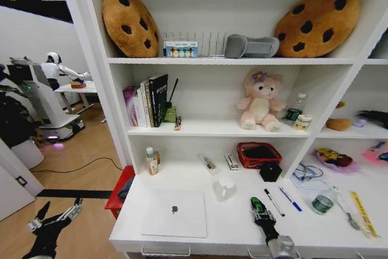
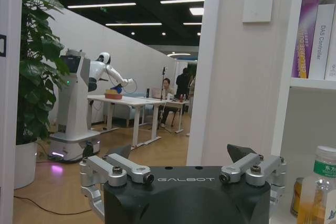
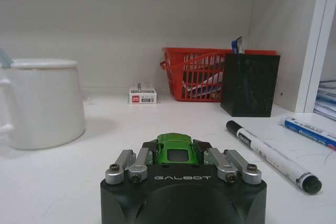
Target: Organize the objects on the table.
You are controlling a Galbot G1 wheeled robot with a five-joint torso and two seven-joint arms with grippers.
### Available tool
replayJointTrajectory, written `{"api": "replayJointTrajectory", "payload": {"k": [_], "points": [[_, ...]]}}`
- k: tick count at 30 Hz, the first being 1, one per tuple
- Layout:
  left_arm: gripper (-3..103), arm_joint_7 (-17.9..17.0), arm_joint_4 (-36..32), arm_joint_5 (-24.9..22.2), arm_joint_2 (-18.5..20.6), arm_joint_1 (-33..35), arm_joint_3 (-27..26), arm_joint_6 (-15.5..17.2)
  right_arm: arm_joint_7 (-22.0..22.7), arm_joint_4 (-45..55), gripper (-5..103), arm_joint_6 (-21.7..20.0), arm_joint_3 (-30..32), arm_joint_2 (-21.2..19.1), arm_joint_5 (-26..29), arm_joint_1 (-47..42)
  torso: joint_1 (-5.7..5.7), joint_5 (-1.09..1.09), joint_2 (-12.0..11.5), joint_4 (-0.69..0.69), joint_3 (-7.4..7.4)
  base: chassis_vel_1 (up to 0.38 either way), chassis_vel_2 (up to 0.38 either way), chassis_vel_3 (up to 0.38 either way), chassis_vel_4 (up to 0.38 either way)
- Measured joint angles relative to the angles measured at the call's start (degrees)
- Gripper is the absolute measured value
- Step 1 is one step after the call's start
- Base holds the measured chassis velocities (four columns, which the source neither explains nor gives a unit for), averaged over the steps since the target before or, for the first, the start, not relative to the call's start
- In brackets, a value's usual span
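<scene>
My right gripper [image 1: 257, 205] rests low over the front of the white table [image 1: 230, 225], shut on a tiny green toy car [image 3: 177, 147] that sits between its fingers [image 3: 137, 161]. A white mug [image 1: 225, 187] [image 3: 43, 101] stands just behind and left of it. Lying to its right are a black pen [image 1: 273, 202] [image 3: 273, 155] and a blue pen [image 1: 290, 199] [image 3: 310, 129]. The closed silver laptop [image 1: 173, 212] lies at the front left. A small jar [image 1: 322, 203] and a yellow strip [image 1: 364, 213] are farther right. My left gripper [image 1: 56, 214] [image 2: 181, 157] hangs open beside the desk's left end.
A red basket [image 1: 259, 154] [image 3: 199, 73] and a black pen holder [image 1: 270, 171] [image 3: 249, 84] stand at the back wall, with a small box [image 3: 142, 93] nearby. A bottle of orange liquid [image 1: 151, 161] is at the back left. Shelves above hold books, a plush toy and cookie cushions.
</scene>
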Motion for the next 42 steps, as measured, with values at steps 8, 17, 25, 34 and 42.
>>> {"api": "replayJointTrajectory", "payload": {"k": [8,17,25,34,42], "points": [[100,-0.01,0.00,0.00,0.00,0.00,0.00,0.00,1.54,14.31,36,-1.91,5.07,0.48,3.94,-5.88,0.00,-0.02,0.00,-0.01,-0.01,0.000,0.000,0.000,0.000],[100,0.00,0.00,0.00,0.01,0.01,-0.01,0.01,6.40,35.85,36,-18.60,7.06,-10.36,18.90,-1.85,0.00,-0.01,0.00,0.00,0.00,0.000,0.000,0.000,0.000],[100,0.00,0.00,0.00,0.02,0.00,-0.01,0.00,9.25,36.80,36,-26.42,6.58,-25.66,37.60,14.59,0.00,0.00,0.00,0.01,0.00,0.000,0.000,0.000,0.000],[100,0.00,0.00,0.00,0.01,0.01,-0.01,0.00,8.74,28.36,36,-28.33,-1.16,-36.44,43.90,33.07,0.00,-0.03,0.00,0.00,0.00,0.000,0.000,0.000,0.000],[100,0.00,0.00,0.00,0.02,0.01,-0.01,0.00,10.56,15.61,36,-31.70,-21.95,-35.09,47.51,55.47,0.00,-0.02,0.00,-0.01,0.00,0.000,0.000,0.000,0.000]]}}
